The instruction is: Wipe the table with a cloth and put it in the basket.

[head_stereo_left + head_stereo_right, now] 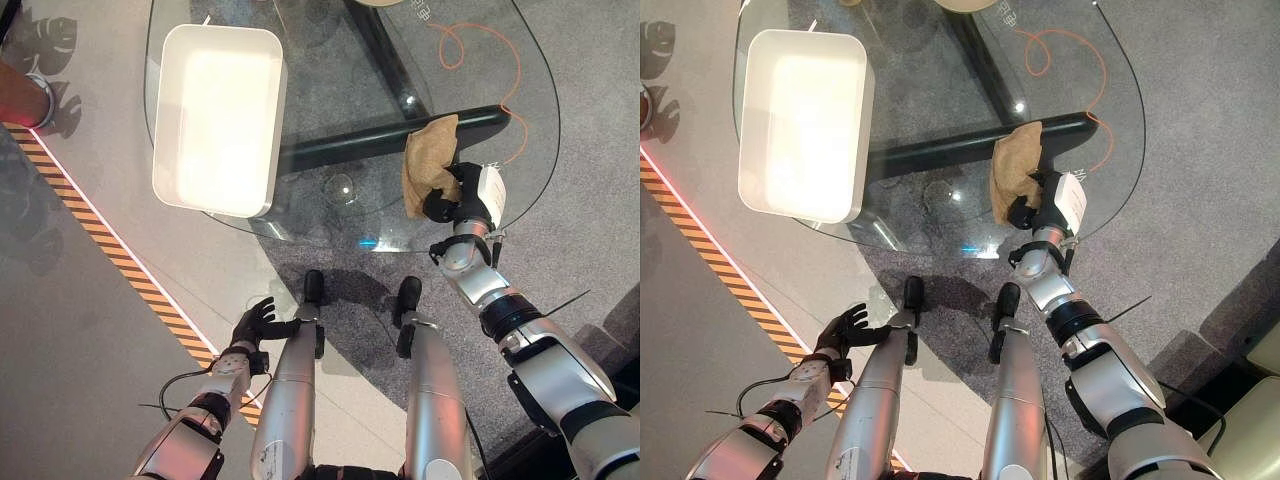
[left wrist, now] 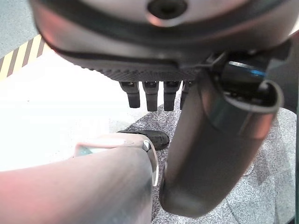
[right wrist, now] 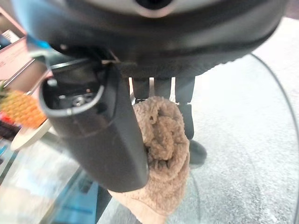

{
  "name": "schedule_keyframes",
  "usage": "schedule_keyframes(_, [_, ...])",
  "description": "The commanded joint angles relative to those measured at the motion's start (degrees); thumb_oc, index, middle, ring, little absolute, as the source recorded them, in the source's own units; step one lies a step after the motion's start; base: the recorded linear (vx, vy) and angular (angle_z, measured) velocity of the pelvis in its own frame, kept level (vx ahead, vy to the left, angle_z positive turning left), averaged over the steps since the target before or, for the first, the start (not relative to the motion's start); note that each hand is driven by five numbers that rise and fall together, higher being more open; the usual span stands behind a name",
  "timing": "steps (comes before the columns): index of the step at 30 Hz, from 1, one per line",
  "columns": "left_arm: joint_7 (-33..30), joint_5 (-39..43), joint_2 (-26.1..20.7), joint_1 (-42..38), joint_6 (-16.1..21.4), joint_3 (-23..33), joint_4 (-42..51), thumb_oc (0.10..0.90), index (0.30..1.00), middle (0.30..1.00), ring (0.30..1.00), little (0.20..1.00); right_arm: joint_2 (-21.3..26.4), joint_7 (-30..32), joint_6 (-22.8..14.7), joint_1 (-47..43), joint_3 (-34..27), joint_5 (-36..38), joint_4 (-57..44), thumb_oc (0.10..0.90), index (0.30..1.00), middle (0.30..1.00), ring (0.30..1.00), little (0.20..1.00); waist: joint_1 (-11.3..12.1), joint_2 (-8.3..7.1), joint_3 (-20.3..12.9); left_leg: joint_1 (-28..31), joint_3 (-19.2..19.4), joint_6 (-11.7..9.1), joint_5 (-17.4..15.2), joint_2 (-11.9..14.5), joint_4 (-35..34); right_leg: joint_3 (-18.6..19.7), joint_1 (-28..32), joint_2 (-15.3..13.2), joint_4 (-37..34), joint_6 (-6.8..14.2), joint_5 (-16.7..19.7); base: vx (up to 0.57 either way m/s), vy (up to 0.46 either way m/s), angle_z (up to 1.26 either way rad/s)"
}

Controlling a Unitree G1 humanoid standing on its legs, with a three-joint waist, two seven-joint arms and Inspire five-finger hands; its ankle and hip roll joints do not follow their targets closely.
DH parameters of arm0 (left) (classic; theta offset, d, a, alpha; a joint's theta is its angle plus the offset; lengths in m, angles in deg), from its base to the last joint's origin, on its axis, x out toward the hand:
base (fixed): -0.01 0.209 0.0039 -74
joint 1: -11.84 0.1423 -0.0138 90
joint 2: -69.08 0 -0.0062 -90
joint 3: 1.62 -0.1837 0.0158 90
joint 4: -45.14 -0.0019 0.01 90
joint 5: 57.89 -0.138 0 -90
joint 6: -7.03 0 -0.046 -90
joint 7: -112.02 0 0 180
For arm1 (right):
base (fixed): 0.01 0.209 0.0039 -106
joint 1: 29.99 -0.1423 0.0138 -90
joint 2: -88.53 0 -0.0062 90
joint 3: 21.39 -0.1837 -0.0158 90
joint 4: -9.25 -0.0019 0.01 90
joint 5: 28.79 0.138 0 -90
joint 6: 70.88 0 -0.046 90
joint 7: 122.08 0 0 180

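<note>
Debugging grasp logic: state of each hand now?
Left hand: open, holding nothing, low beside the glass table.
Right hand: shut on the crumpled brown cloth.

Silver-grey arms with black joint bands; dark left hand lower left; dark right hand with a white cover, right of centre.

On the surface, the basket sits at ten o'clock. The cloth lies at three o'clock near the right edge, under the right hand. The left hand hangs at seven o'clock, off the surface, over the floor.
</note>
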Motion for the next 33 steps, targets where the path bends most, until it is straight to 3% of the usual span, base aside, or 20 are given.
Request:
schedule_keyframes(1, [-0.72,1.06,1.03,2.18,0.66,-0.79,0.29,0.8,0.9,0.9,0.9,0.9,-3.57,-5.92,-3.21,-2.62,6.25,-4.58,-7.86,0.1,0.3,0.3,0.3,0.2,0.55,3.57,-1.17,-0.34,2.21,4.7,2.69,-1.92,-1.36,-0.73,1.5,-1.44,-1.24,0.65,2.89,0.0,0.0,0.0])
schedule_keyframes(33, [-0.66,0.01,1.71,2.12,-0.39,-0.67,0.8,0.8,0.9,0.9,0.9,0.9,-7.31,-17.11,-2.3,-0.14,12.43,-9.14,-14.12,0.1,0.3,0.3,0.3,0.2,0.62,3.87,-1.17,-0.66,2.45,4.26,3.38,-2.23,-1.19,-1.01,1.11,-2.3,-0.98,0.49,2.94,0.0,0.001,0.01])
